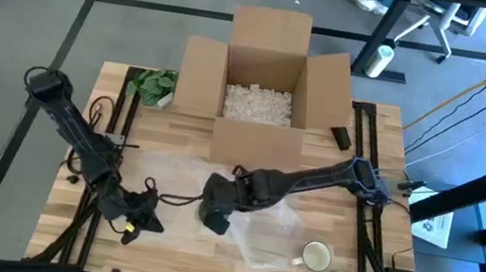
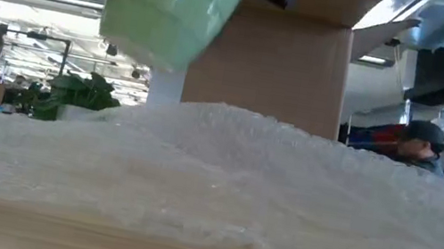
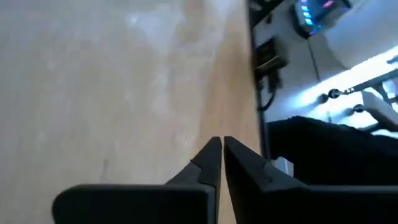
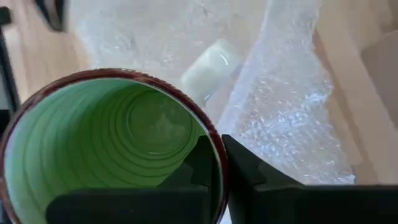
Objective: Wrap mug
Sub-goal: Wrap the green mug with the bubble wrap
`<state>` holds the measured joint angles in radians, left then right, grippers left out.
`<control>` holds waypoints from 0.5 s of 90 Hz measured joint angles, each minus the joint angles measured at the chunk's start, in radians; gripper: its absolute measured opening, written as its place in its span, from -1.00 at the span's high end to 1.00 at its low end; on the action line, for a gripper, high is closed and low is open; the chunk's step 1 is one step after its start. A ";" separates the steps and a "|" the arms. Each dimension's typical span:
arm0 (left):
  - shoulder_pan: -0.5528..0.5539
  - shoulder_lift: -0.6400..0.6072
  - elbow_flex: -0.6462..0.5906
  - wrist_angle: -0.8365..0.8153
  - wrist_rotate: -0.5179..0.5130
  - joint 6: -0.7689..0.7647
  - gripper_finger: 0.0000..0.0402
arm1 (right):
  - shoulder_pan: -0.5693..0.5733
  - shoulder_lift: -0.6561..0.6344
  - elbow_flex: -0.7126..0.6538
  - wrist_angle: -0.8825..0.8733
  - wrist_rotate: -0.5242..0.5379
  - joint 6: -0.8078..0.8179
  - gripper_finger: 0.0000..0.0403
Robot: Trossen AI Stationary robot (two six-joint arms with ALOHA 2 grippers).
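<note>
The green mug (image 4: 112, 149) is pinched at its rim by the right gripper (image 4: 217, 165), above the bubble wrap (image 1: 253, 233) mid-counter. Nothing is wrapped yet. The left gripper (image 3: 222, 155), pressed together, waits near the front-left corner.

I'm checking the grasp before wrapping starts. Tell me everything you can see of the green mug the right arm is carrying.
The green mug looks ceramic: pale green inside with ringed throwing lines, a dark reddish-brown rim, and a light green outer wall in the low view. It appears empty. The right hand pinches its rim, one finger inside and one outside, holding it tilted above the bubble wrap, apart from it. No handle shows.
</note>
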<state>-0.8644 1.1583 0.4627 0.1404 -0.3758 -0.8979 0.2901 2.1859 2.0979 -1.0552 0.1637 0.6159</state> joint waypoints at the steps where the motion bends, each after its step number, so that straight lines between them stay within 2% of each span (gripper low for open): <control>1: 0.000 -0.002 0.001 0.000 -0.001 0.006 1.00 | -0.002 0.005 0.000 -0.004 0.000 0.000 1.00; 9: -0.003 -0.018 0.004 -0.002 -0.002 0.033 1.00 | -0.012 0.018 -0.002 -0.056 0.013 0.007 1.00; 20: -0.015 -0.032 0.004 -0.011 -0.017 0.037 1.00 | -0.016 0.014 -0.001 -0.128 0.127 0.038 1.00; 26: -0.025 -0.040 0.004 -0.027 -0.038 0.038 1.00 | -0.017 0.014 -0.001 -0.137 0.150 0.040 1.00; 31: -0.032 -0.045 0.004 -0.024 -0.060 0.049 1.00 | -0.019 0.014 -0.001 -0.136 0.127 0.037 1.00; 40: -0.049 -0.059 0.004 -0.015 -0.098 0.076 1.00 | -0.030 0.025 -0.001 -0.112 0.022 0.027 1.00; 45: -0.063 -0.067 0.005 -0.010 -0.122 0.099 1.00 | -0.034 0.034 -0.002 -0.119 0.015 0.026 1.00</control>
<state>-0.9277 1.0917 0.4672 0.1305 -0.4982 -0.7991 0.2565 2.2196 2.0956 -1.1744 0.1791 0.6415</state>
